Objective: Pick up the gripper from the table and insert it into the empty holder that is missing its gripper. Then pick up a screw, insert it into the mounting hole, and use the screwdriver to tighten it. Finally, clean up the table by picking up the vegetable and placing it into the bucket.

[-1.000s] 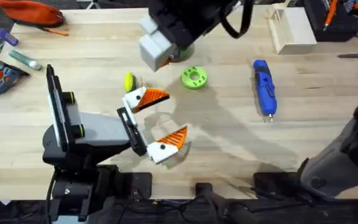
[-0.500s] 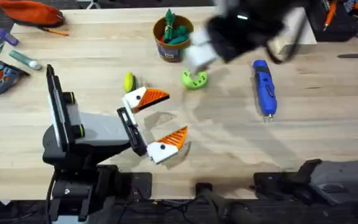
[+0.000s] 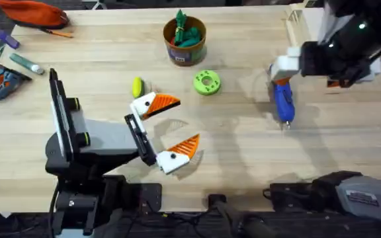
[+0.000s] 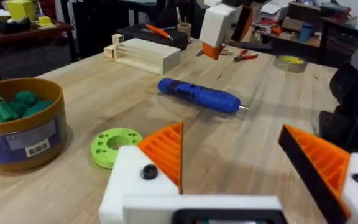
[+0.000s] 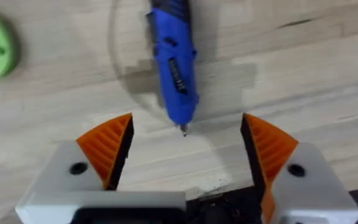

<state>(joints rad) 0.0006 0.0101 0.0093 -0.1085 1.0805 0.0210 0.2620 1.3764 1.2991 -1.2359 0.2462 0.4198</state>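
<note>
Wood table, bare stretch between the two arms. Left claw rests at 7 o'clock, fingers wide, nothing held. Right claw hangs over the screwdriver at 2 o'clock, spread wide, empty, bit tip between its pads. Bucket at 12 o'clock near far edge, green toys inside. Vegetable just beside left claw's upper finger. Green disc near centre.
</note>
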